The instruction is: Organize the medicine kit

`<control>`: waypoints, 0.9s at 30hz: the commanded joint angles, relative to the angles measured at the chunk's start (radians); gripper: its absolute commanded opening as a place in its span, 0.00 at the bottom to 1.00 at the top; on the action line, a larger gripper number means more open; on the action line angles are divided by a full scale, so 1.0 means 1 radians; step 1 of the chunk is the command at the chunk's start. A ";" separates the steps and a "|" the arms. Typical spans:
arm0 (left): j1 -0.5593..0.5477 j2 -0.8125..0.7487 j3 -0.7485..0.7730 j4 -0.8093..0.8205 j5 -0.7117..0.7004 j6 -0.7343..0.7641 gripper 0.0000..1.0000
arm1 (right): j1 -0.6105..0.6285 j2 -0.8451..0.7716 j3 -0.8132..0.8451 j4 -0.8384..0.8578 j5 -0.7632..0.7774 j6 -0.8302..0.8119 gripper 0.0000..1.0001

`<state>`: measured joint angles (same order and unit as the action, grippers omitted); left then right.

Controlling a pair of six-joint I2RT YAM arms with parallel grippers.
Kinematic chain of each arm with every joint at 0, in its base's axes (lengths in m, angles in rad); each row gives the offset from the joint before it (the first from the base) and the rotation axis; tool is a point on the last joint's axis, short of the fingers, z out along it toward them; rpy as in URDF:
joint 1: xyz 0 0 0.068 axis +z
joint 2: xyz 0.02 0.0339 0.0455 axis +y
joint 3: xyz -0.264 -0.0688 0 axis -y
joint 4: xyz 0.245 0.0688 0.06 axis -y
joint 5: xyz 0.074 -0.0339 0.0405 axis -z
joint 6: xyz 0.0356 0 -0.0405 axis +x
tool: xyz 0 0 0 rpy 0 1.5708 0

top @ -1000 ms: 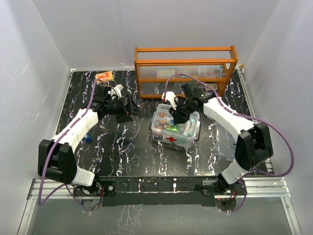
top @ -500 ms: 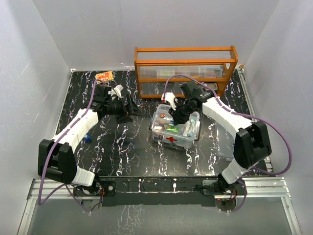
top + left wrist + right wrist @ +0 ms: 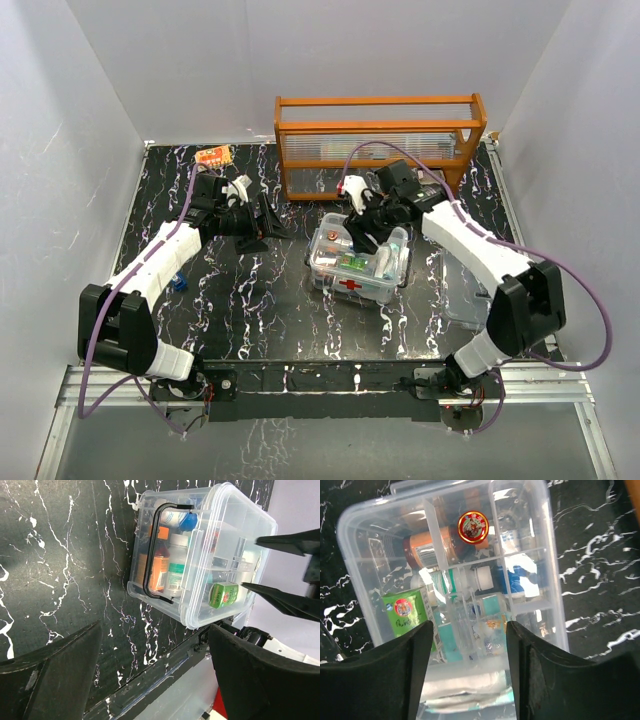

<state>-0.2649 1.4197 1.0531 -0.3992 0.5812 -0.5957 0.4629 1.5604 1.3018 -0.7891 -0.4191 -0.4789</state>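
Veined black marble tabletop [image 3: 250,290] bears clear rectangular medicine kit [image 3: 350,277].

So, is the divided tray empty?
Not empty: divided tray holds a round red tin; other items lie in it or beneath.

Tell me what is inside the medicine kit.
In the medicine kit: a round red tin, a green packet, an orange-brown bottle. Lower contents are too blurred to name.

Bright, even light fills the top view; shadows are soft. White glare shines on the medicine kit [image 3: 554,570] (mostly mid-frame). Wrist views show dark, blurry fingers [image 3: 370,680] low down.
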 commanded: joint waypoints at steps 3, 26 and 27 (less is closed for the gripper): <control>-0.004 -0.031 0.033 -0.047 -0.017 0.017 0.85 | -0.007 -0.166 0.044 0.077 0.068 0.072 0.62; -0.005 -0.235 -0.007 -0.133 -0.193 0.164 0.99 | -0.070 -0.469 -0.315 0.157 0.714 1.019 0.71; -0.005 -0.229 -0.008 -0.114 -0.155 0.168 0.99 | -0.072 -0.459 -0.326 0.173 0.701 1.031 0.68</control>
<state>-0.2649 1.1915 1.0470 -0.5320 0.3847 -0.4728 0.3969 1.0931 1.0100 -0.6949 0.2920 0.4126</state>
